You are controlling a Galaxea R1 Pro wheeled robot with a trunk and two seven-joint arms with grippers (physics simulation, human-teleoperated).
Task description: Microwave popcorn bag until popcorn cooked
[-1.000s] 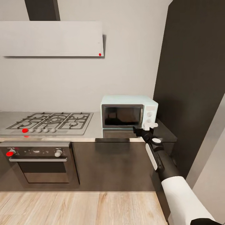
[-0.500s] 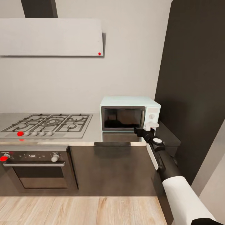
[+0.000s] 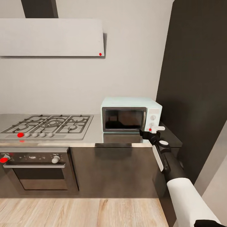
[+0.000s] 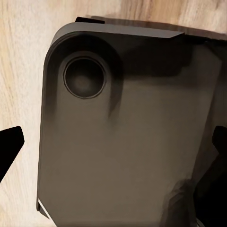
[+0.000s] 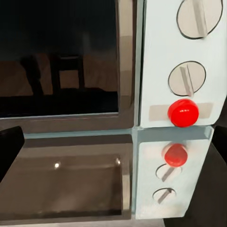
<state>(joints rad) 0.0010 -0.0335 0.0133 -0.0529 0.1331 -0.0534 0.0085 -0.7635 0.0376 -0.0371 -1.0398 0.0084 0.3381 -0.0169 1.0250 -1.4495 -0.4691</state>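
Hob (image 3: 49, 123) and oven (image 3: 36, 168) sit at the left of the head view, the oven clipped by the frame edge, then the countertop (image 3: 94, 138) runs right to the microwave (image 3: 130, 114), door shut and glass too dark to see inside. Your right gripper (image 3: 155, 129) is right up at its knob panel by the red button (image 5: 183, 112); its fingers look spread with nothing held, though only dark tips show. Left gripper's fingertips (image 4: 10, 147) are barely in frame, so can't tell its state.
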